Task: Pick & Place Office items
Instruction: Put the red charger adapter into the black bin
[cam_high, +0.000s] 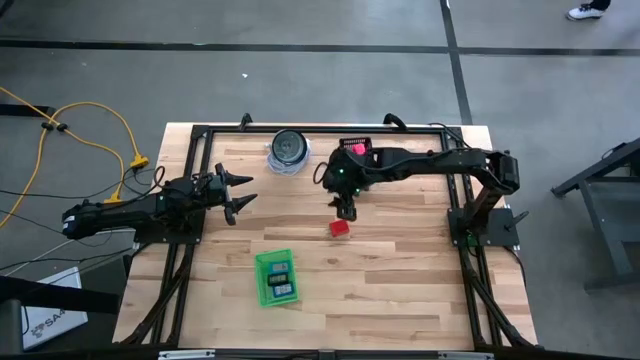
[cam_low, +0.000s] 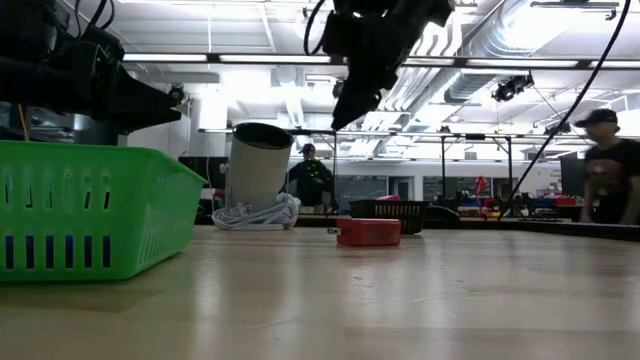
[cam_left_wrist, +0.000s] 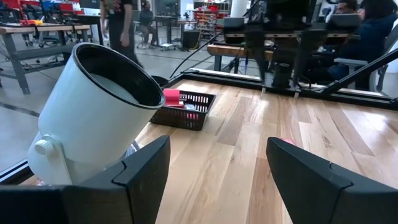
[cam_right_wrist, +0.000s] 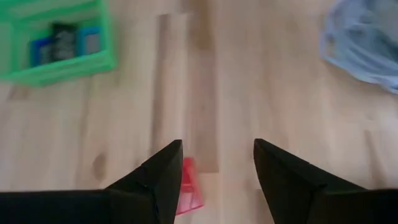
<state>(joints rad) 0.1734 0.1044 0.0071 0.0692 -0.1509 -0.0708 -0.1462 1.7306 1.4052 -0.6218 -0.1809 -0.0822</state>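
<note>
A red block (cam_high: 340, 228) lies flat on the wooden table near its middle; it also shows in the low view (cam_low: 368, 231). My right gripper (cam_high: 345, 210) hangs above it, just to its far side, tilted downward, open and touching nothing. In the right wrist view the gripper (cam_right_wrist: 217, 152) has bare table between its fingers, and the block (cam_right_wrist: 188, 194) peeks out beside one finger. The green tray (cam_high: 277, 277) near the front edge holds blue and black pieces (cam_right_wrist: 62, 42). My left gripper (cam_high: 242, 195) waits open at the table's left.
A round white-walled container (cam_low: 255, 165) stands at the far edge on a bundle of pale cord or film (cam_high: 285, 160). To its right, a black mesh basket (cam_high: 355, 148) holds red and pink pieces (cam_left_wrist: 171, 96). People are in the room behind.
</note>
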